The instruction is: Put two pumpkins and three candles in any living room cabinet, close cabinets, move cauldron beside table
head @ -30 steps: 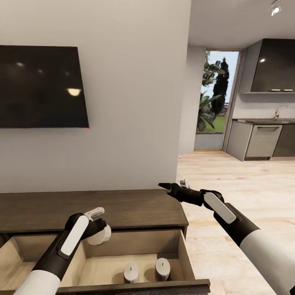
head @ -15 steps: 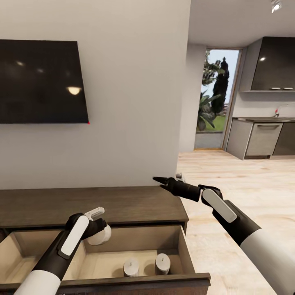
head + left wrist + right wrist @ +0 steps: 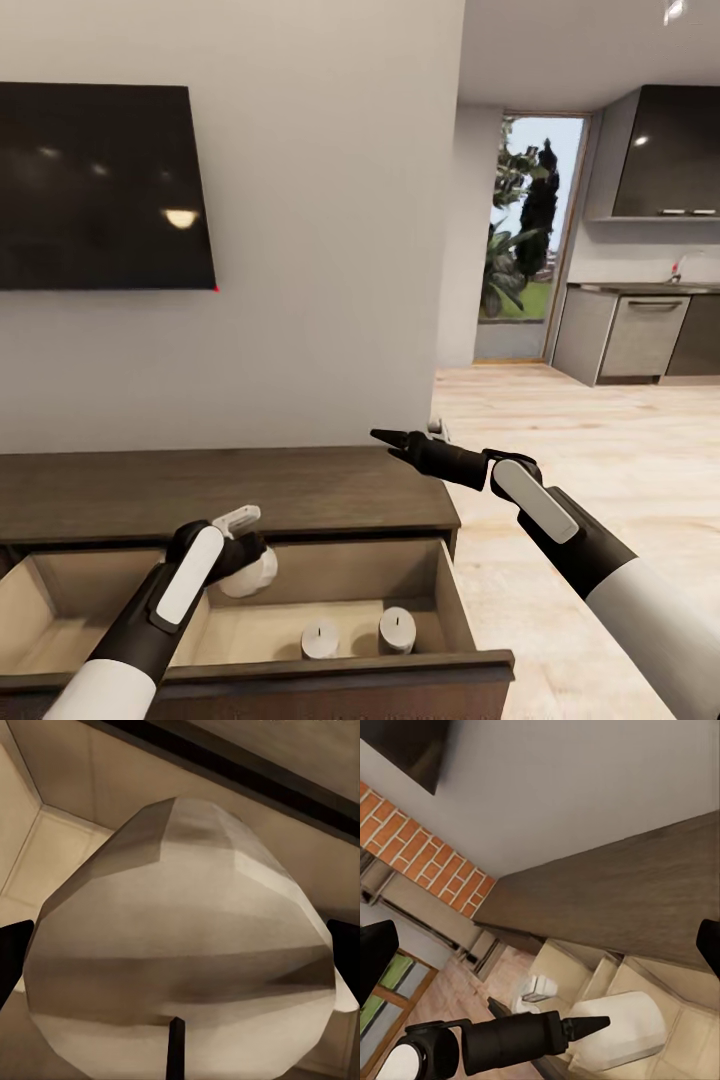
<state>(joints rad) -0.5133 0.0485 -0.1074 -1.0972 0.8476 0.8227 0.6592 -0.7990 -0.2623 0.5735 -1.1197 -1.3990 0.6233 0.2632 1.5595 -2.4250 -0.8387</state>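
Observation:
The cabinet point(image 3: 230, 490) is a long, low dark-brown unit against the wall, with its right-hand drawer point(image 3: 330, 672) pulled out. Two white candles point(image 3: 321, 637) point(image 3: 397, 630) stand upright in the drawer near its front. My left gripper point(image 3: 250, 572) hangs over the drawer's back part, shut on a third candle point(image 3: 256, 582). In the left wrist view this candle point(image 3: 180, 945) sits between the dark fingertips point(image 3: 13, 954). My right gripper point(image 3: 386, 437) hovers open over the cabinet top's right end, holding nothing. No pumpkins or cauldron are in view.
A black TV point(image 3: 100, 190) hangs on the wall above the cabinet. To the right, pale wood floor point(image 3: 600, 450) runs to a glass door point(image 3: 525, 240) and grey kitchen cupboards point(image 3: 640, 340). The right wrist view catches a brick wall point(image 3: 427, 855) beyond the cabinet's far end.
The head view has shifted, so the cabinet and TV sit higher in the picture. My left gripper with its candle is lower relative to the drawer. The right gripper has drifted slightly left.

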